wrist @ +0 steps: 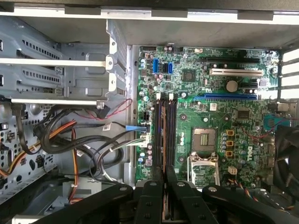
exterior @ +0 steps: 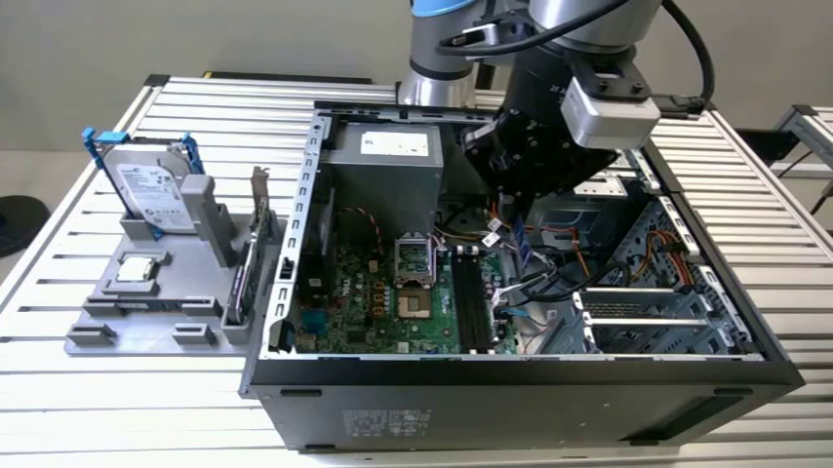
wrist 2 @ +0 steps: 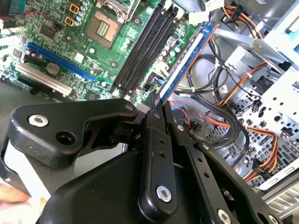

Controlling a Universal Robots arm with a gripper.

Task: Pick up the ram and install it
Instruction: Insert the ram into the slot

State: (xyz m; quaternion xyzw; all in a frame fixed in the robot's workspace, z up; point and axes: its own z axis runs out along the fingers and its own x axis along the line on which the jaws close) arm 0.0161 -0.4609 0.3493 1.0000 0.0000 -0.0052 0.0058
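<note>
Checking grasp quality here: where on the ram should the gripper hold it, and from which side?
Pinch the ram across its two flat faces, at the long edge away from the memory slots, coming from above. It is thin, and its slot-side edge should stay free. The gripper looks shut on it that way.

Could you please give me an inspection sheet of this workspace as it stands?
Surface: slatted metal table carrying an open computer case.
Job's things: ram held above the motherboard, alongside the empty memory slots; not seated.
Clutter: grey fixture on the exterior view's left, holding a hard drive and an expansion card.
Grippers: hand shut on the ram's long upper edge.
Cables: bundled wires inside the case beside the board.
Surroundings: a second metal frame at the exterior view's right edge.
</note>
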